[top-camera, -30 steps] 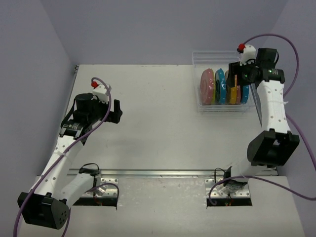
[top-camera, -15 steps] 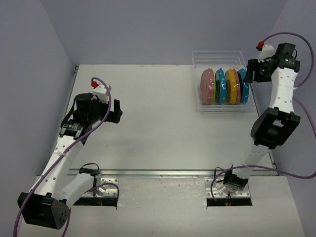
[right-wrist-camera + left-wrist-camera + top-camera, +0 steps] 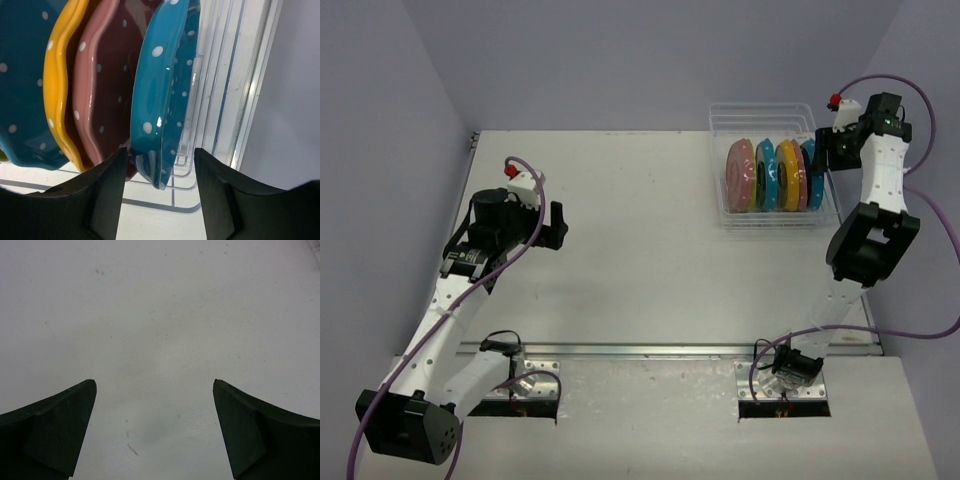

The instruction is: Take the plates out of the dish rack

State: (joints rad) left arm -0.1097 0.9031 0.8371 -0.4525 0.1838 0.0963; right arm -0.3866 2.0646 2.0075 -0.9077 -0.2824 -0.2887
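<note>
Top external view: the table (image 3: 640, 250) is carrying both arms at its near edge, and the dish rack (image 3: 775, 118) is sitting at its far right.
Dish rack: it is lying directly ahead of the right gripper (image 3: 823, 150), which is reaching in at the rack's right end. It is standing well apart from the left gripper (image 3: 558, 225). In the right wrist view its clear ribs (image 3: 225, 75) are running just past the right-hand finger.
Plates: they are standing on edge in a row inside the rack. Counting away from the right gripper, they are showing as the end blue plate (image 3: 812, 168), a pink plate (image 3: 799, 176), a yellow plate (image 3: 786, 175), a second blue plate, a yellow-green plate and a far pink plate (image 3: 740, 172).
End blue plate: in the right wrist view its dotted rim (image 3: 155, 90) is hanging between the two fingers (image 3: 107, 200), with a gap showing on either side. The pink plate (image 3: 100, 85) is leaning close beside it, and the yellow plate (image 3: 60, 85) is following.
Right gripper: its jaws are standing apart (image 3: 160, 152), straddling the end blue plate and clamping nothing.
Left gripper: it is hovering over the table with its fingers (image 3: 50, 435) spread wide (image 3: 155, 385), holding nothing, and tabletop is showing between them.
</note>
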